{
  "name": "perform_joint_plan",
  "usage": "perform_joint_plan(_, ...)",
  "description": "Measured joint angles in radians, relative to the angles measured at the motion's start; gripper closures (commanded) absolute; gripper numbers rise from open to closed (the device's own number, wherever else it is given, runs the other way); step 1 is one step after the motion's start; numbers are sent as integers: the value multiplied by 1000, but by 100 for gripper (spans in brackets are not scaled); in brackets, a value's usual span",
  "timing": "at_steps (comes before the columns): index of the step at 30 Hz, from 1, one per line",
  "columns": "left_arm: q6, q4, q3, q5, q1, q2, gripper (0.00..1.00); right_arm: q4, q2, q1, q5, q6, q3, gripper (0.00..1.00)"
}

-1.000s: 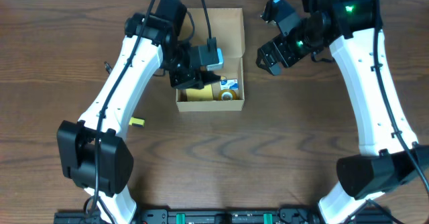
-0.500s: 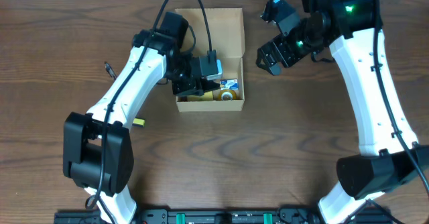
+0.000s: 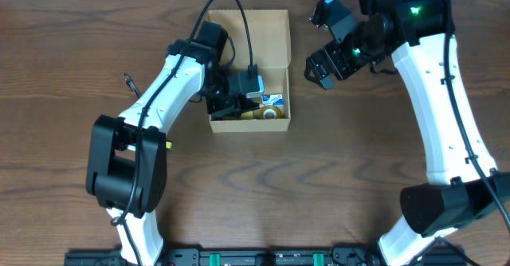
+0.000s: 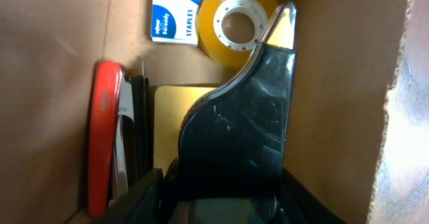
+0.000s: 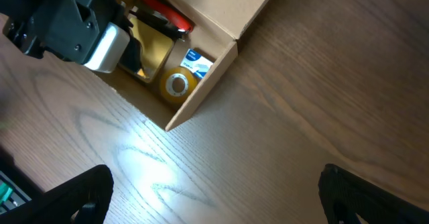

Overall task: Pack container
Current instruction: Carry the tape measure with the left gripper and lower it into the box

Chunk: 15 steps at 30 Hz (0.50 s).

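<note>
Black object clenched in left gripper (image 3: pixel 231 103), held low inside cardboard box (image 3: pixel 251 125) for dropping; right gripper (image 3: pixel 317 68) spread open.

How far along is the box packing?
Done: red stapler, blue-and-white staples box, amber tape roll and yellow sticky-note pad lie inside the tan cardboard box. In hand: left end effector, down in the box, seems to grip a black object. Left: release it, close the open flap lid.

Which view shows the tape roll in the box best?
Left wrist: the tape roll sits close and large, its white core clear, though the held object's tip covers one edge. Right wrist shows it whole but small; overhead, tiny but nearly whole in the box corner.
</note>
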Motion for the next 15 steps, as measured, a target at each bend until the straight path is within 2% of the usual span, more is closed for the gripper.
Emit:
perform_joint_plan(3, 0, 0, -1, 0, 0, 5, 90, 0, 0, 0, 0, 0, 0, 1)
perform_joint_plan(15, 0, 1, -1, 0, 0, 6, 65, 0, 0, 0, 0, 0, 0, 1)
